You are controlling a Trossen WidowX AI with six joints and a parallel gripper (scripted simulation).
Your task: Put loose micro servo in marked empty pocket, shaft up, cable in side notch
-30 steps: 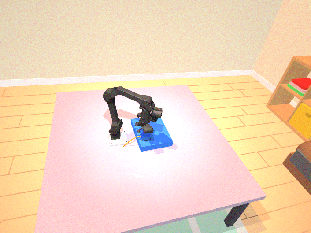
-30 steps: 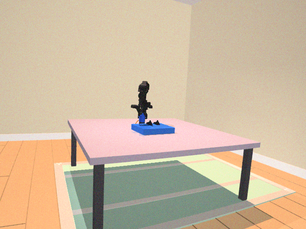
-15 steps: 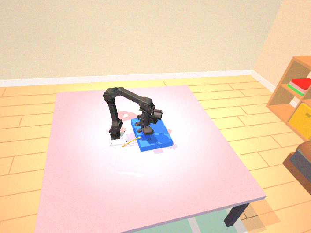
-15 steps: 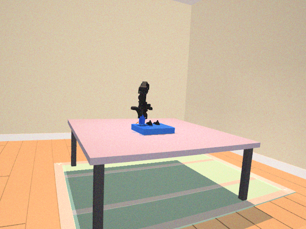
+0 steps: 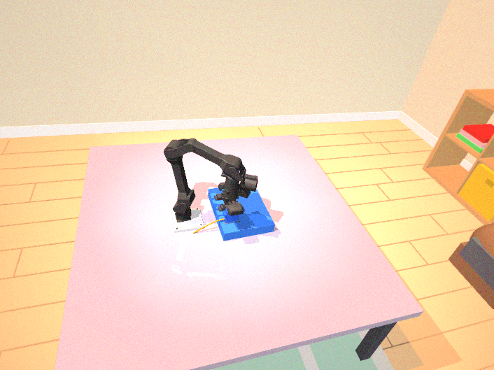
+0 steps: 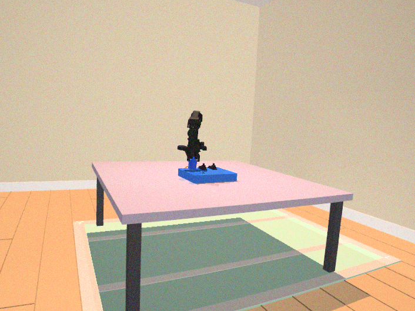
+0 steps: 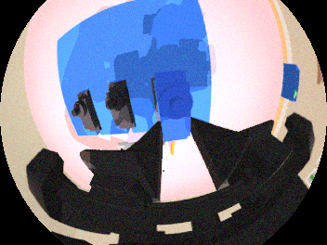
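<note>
The loose blue micro servo (image 5: 231, 218) (image 6: 192, 164) (image 7: 174, 87) is upright over the deck, its round shaft end facing the wrist camera. My gripper (image 6: 193, 159) (image 7: 174, 122) is shut on it. The blue deck (image 5: 247, 233) (image 6: 216, 178) (image 7: 85, 45) lies below. In the exterior view the servo's lower end is at or just above the deck top; whether it touches is unclear. A dark edge of the pocket outline (image 7: 155, 99) shows beside the servo; the rest of the pocket and the notch are hidden. The orange cable (image 5: 208, 224) (image 7: 173, 148) reaches out past the deck edge towards the arm base.
Two black servos (image 6: 203, 167) (image 6: 213, 166) (image 7: 122, 105) (image 7: 86, 111) stand on the deck beside the held servo. The arm's white base plate (image 5: 188, 224) is close to the deck's edge. The pink table (image 5: 206, 303) (image 6: 242, 200) carries them all.
</note>
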